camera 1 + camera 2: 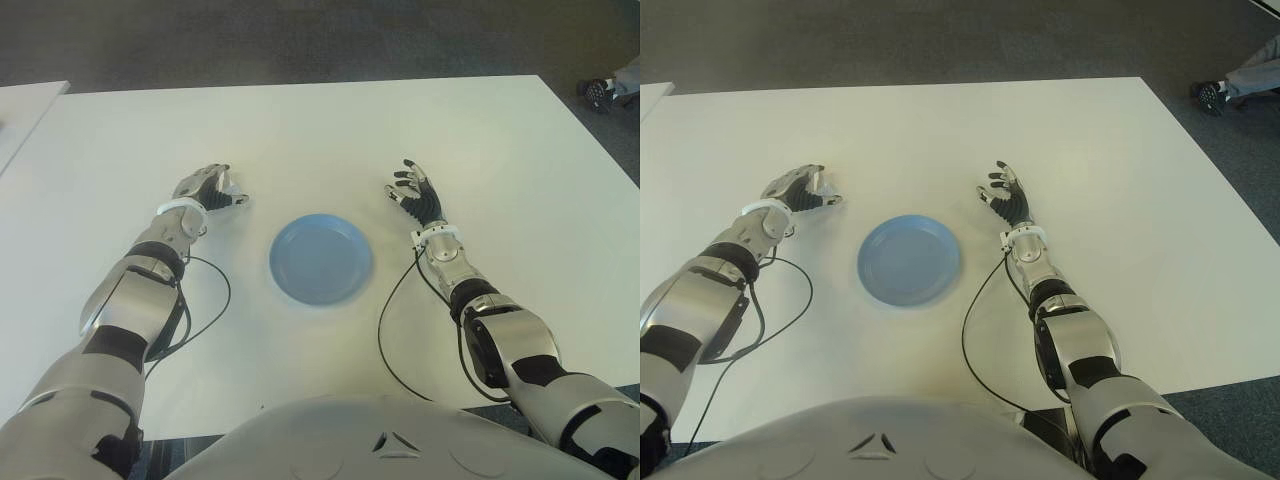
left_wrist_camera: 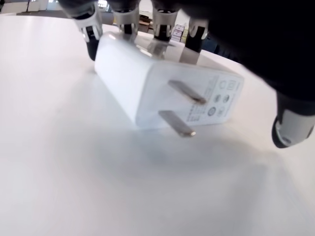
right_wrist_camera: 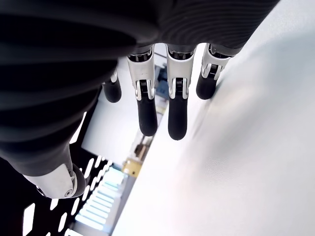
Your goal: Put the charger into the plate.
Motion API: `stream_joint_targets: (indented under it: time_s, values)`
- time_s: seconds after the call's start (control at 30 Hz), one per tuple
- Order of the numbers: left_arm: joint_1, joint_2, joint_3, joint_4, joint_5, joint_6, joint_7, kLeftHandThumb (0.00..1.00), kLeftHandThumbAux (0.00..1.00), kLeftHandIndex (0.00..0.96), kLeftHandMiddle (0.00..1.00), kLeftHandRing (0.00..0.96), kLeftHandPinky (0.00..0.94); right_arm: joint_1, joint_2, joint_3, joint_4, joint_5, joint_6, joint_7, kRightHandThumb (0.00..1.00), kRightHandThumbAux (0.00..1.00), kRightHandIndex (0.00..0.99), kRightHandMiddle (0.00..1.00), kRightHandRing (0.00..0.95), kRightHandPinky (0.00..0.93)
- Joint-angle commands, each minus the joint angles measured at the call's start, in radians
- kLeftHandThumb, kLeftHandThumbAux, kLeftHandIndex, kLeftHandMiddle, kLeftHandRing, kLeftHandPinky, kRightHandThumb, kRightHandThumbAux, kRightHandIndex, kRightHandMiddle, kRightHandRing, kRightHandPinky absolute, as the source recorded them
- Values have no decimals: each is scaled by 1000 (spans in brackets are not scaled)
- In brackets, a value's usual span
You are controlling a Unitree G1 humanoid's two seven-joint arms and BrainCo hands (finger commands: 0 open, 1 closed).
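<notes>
The white charger [image 2: 147, 83] lies flat on the white table [image 1: 320, 140], its two metal prongs pointing toward the wrist camera. My left hand [image 1: 212, 190] arches over it, left of the plate. Several fingertips [image 2: 125, 19] touch the charger's far edge, while the thumb [image 2: 290, 130] stands apart from its pronged end. The round blue plate [image 1: 320, 258] sits between my hands with nothing in it. My right hand [image 1: 415, 190] shows to the right of the plate, its fingers [image 3: 157, 108] spread and holding nothing.
Black cables [image 1: 390, 330] loop from both forearms across the near part of the table. A second white table [image 1: 20, 110] stands at the far left. A person's shoe [image 1: 600, 92] shows on the floor past the far right corner.
</notes>
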Motion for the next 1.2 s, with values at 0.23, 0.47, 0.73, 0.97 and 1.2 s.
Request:
stream_joint_targets:
  time_s: [0.23, 0.47, 0.73, 0.97, 1.2]
  values:
    - [49, -26, 55, 15, -59, 33, -84, 0, 430, 0, 0, 0, 0, 95, 44, 25, 62, -25, 72, 72, 49, 640, 50, 260, 256, 222]
    - [55, -33, 116, 15, -118, 49, -118, 0, 426, 0, 0, 0, 0, 97, 43, 25, 61, -26, 67, 70, 48, 646, 52, 270, 262, 221]
    - [63, -37, 159, 12, -150, 48, -131, 7, 435, 0, 0, 0, 0, 99, 46, 23, 59, -23, 59, 71, 31, 681, 64, 315, 289, 222]
    - [73, -30, 160, 7, -139, 14, -112, 3, 441, 0, 0, 0, 0, 99, 49, 9, 57, -4, 58, 91, 24, 660, 53, 317, 287, 202]
    - [80, -22, 146, 4, -119, -7, -67, 7, 455, 0, 0, 0, 0, 98, 54, -3, 55, 11, 59, 112, 28, 654, 51, 327, 293, 205]
